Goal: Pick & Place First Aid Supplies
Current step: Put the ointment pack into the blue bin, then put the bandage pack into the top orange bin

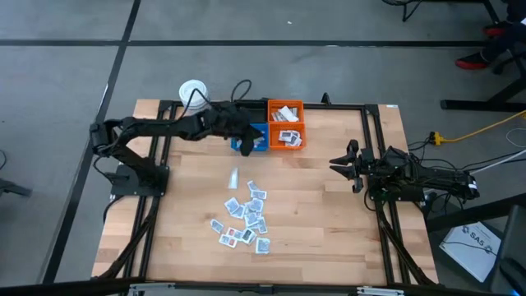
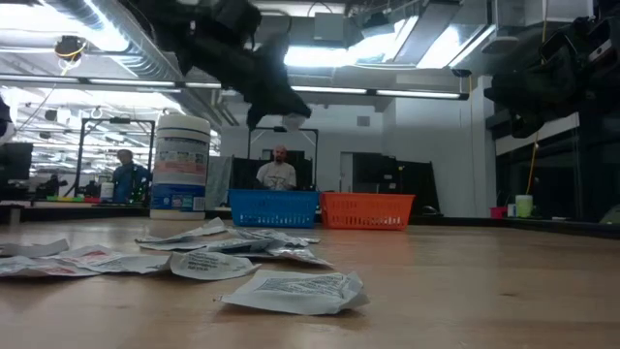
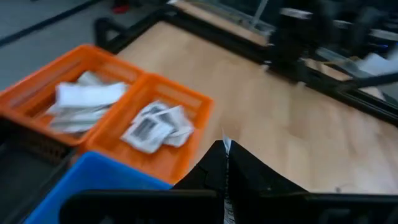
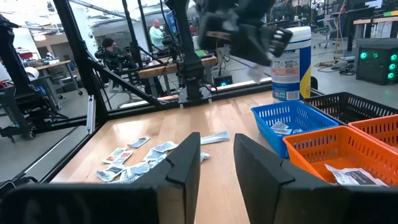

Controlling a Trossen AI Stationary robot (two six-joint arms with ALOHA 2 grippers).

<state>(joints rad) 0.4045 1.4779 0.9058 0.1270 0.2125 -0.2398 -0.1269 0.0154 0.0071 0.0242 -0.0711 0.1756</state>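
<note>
My left tool (image 1: 243,141) hangs over the blue bin (image 1: 255,140) near the far edge of the bench (image 1: 329,222), its fingers pressed together on a thin white sachet (image 3: 226,147) whose edge pokes up between the tips in the left wrist view. From the low view the same tool (image 2: 276,102) sits well above the blue bin (image 2: 273,207), and I can see a small pale piece at its tip there too.

Just beside the blue bin, toward the right side, are the two orange bins (image 1: 285,125), touching each other; both hold white packets, one lot with dark print (image 3: 152,126). A black bin (image 4: 354,107) shows in the right wrist view beyond the orange ones. A white tub (image 1: 192,90) with a lid stands at the far left corner.

The rest of the first aid supplies (image 1: 245,217) lie scattered flat around the middle of the bench toward the near edge, with one sachet (image 1: 234,177) apart from the cluster, between it and the bins.

My right tool (image 1: 346,163) waits at the right edge of the bench, fingers partly apart and holding nothing.

People (image 2: 278,170) are visible in the room behind the bench.
</note>
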